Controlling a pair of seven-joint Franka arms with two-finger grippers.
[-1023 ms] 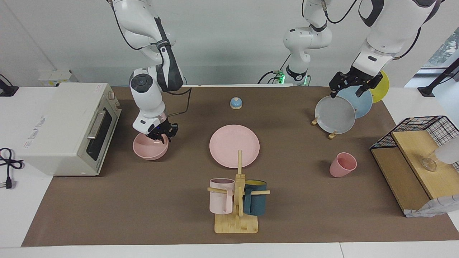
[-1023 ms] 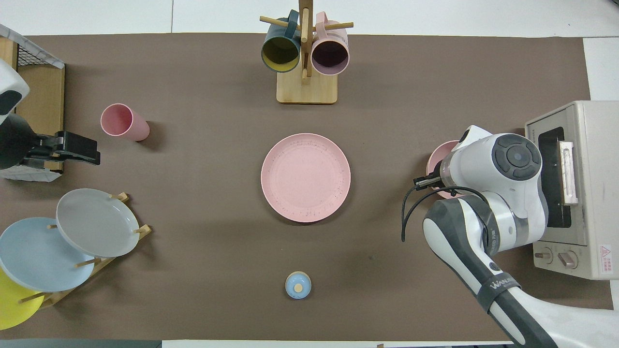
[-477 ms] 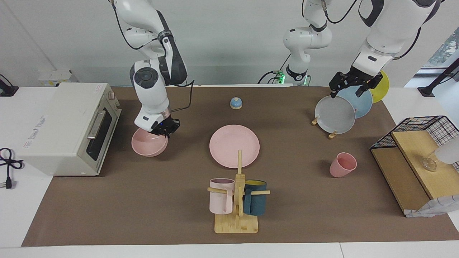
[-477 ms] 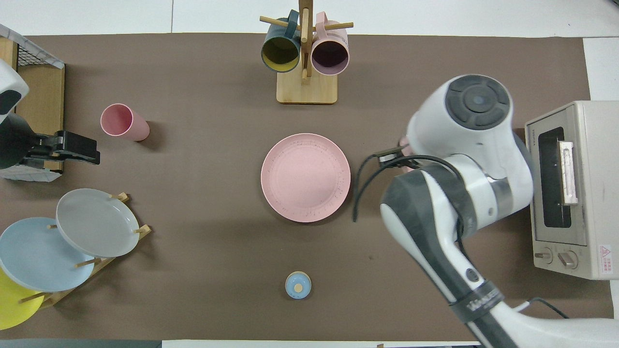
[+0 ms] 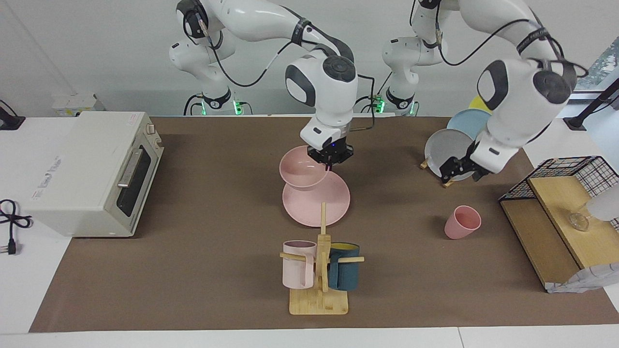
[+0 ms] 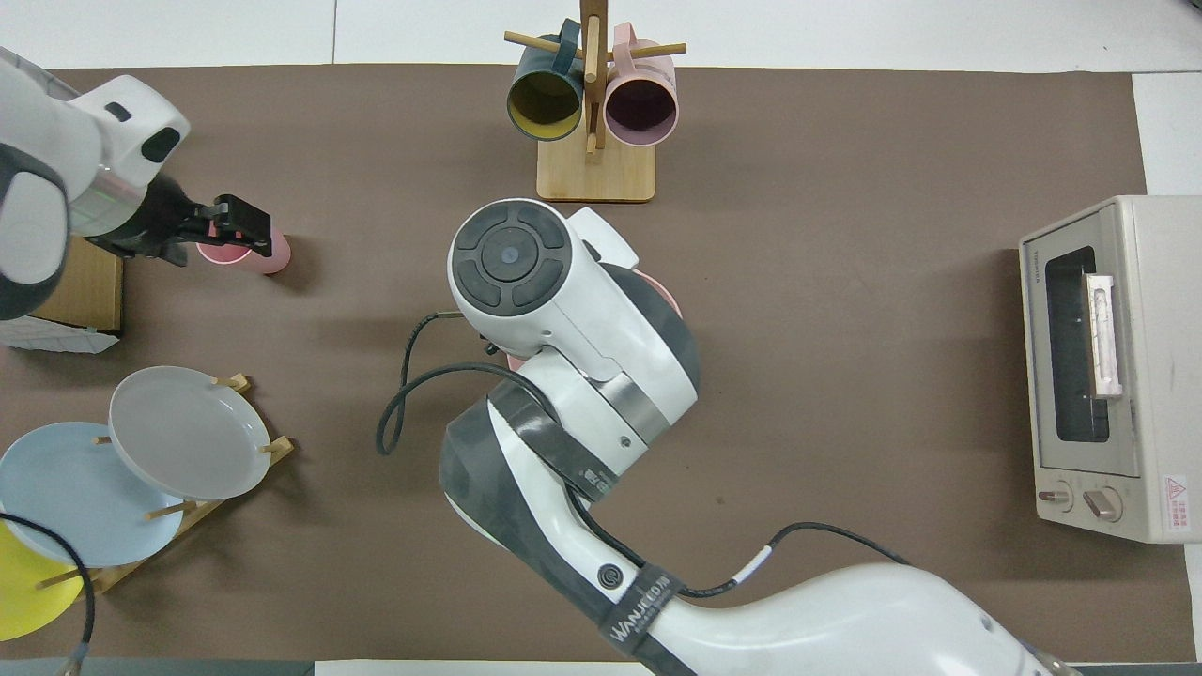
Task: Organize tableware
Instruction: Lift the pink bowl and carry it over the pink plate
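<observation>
The right gripper (image 5: 331, 163) pinches the rim of the pink bowl (image 5: 302, 170), hanging tilted above the pink plate (image 5: 321, 200), the landmark here. A one-sided rim grip may slip, or release off-centre, so the bowl could land askew on the plate. The left gripper (image 5: 463, 167), jaws wide, is over the pink cup (image 5: 462, 222), toward the left arm's end from the plate; a careless descent could topple it.

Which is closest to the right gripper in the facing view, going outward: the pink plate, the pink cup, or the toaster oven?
From the right gripper, shut on the pink bowl's rim:
1. Pink plate, directly under it at the table's middle.
2. Pink cup, toward the left arm's end.
3. Toaster oven, at the right arm's end.
</observation>
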